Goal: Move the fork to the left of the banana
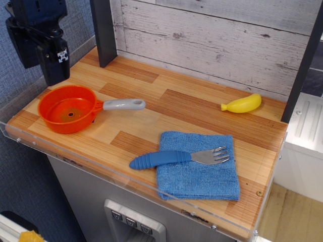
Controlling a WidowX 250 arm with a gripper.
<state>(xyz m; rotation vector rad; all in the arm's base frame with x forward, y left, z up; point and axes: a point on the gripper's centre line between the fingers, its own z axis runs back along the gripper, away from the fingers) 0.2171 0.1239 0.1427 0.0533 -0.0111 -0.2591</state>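
The fork (171, 158), with a blue ribbed handle and silver tines, lies across the top of a blue cloth (202, 181) near the front edge. Its handle sticks out to the left and its tines point right. The yellow toy banana (243, 104) lies at the back right of the wooden tabletop, well apart from the fork. My gripper (54, 70) is a dark block at the far left, raised just behind the orange pan and far from both fork and banana. Its jaws are not visible, and it holds nothing that I can see.
An orange pan (68, 108) with a grey handle (123, 104) sits at the left. A black post (103, 30) stands at the back left and a white plank wall (212, 40) runs behind. A clear plastic rim (126, 181) lines the front edge.
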